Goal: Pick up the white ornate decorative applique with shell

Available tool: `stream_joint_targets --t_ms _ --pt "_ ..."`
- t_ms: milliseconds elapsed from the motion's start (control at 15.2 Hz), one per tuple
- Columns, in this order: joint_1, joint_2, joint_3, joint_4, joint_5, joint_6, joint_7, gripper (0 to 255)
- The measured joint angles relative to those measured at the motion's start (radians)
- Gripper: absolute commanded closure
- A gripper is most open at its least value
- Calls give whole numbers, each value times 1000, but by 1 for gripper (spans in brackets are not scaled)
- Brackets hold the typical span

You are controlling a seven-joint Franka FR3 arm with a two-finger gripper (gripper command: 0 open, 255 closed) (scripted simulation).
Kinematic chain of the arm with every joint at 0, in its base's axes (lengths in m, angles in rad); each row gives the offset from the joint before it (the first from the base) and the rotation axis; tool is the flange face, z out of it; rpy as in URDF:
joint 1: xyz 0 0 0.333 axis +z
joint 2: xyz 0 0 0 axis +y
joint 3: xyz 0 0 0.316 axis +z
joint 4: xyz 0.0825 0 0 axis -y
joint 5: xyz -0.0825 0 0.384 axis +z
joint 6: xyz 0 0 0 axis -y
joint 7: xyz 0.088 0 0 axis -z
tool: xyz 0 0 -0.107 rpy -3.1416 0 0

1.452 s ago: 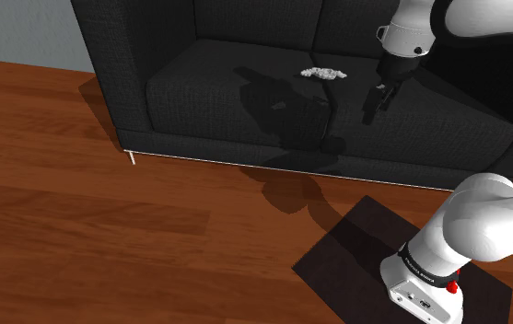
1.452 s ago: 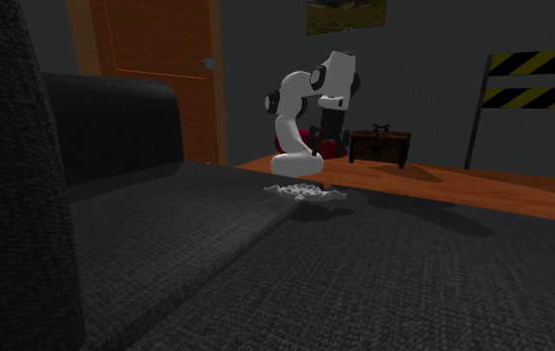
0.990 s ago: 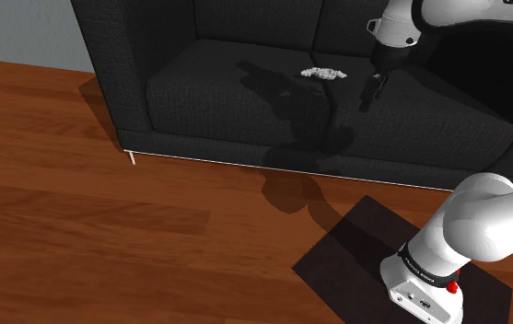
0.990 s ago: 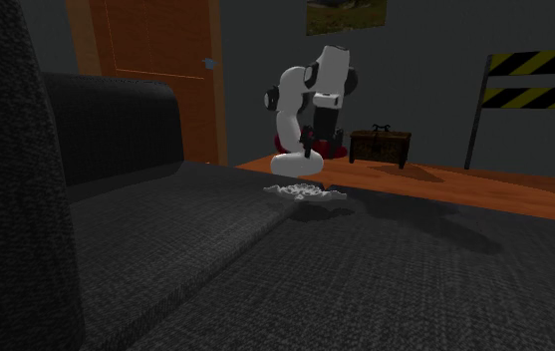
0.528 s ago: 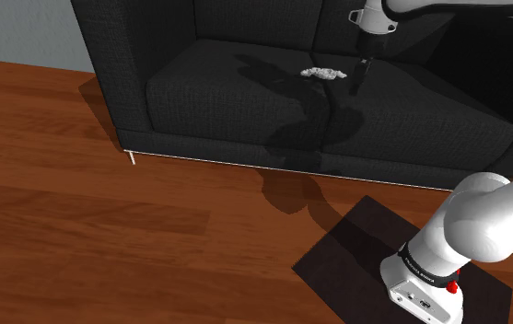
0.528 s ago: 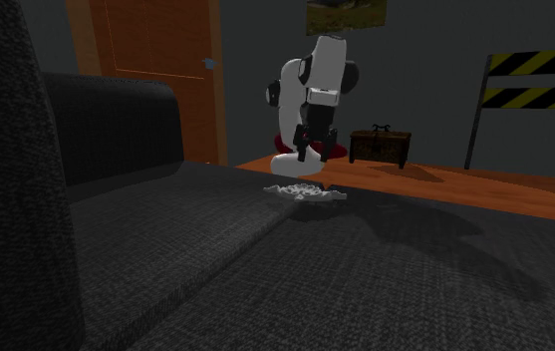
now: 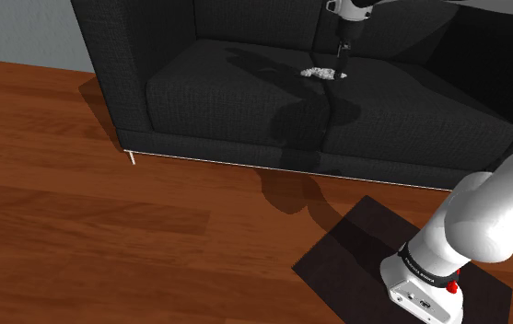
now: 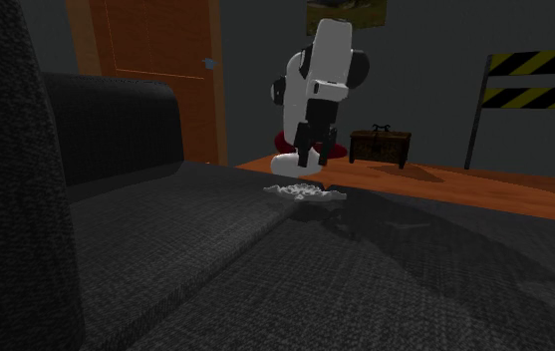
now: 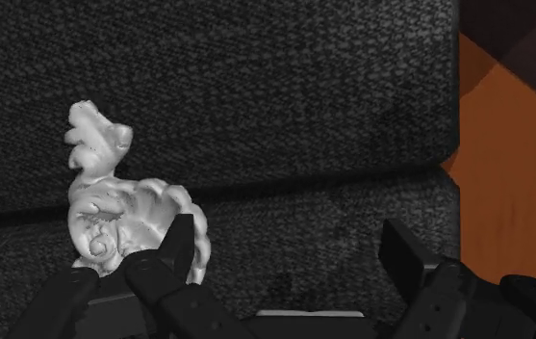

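Just above the applique (image 8: 307, 193), claw (image 8: 304, 162) downward

In the shoulder view the light is even and moderate, falling from overhead. The white robot arm (image 7: 489, 221) throws a broad, soft-edged shadow across the seat of the charcoal fabric sofa (image 7: 199, 87), down its front and onto the reddish-brown wooden floor (image 7: 107, 221), which carries a faint sheen. The second exterior view is dim. The sofa is near black in the foreground, and a shadow lies on the seat to that view's right of the white ornate scrolled applique (image 8: 307, 192). In the wrist view the applique is the brightest thing, pale against dark weave and greyer along its lower curls.
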Motion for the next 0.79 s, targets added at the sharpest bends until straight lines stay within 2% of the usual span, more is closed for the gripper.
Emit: stream_joint_targets --t_ms 330,528,792 --pt "-12 202 -34 229 59 -18 -191 0" --pt "-36 358 -41 430 110 -60 -300 0" --pt "-43 383 -39 424 118 -28 -329 0"
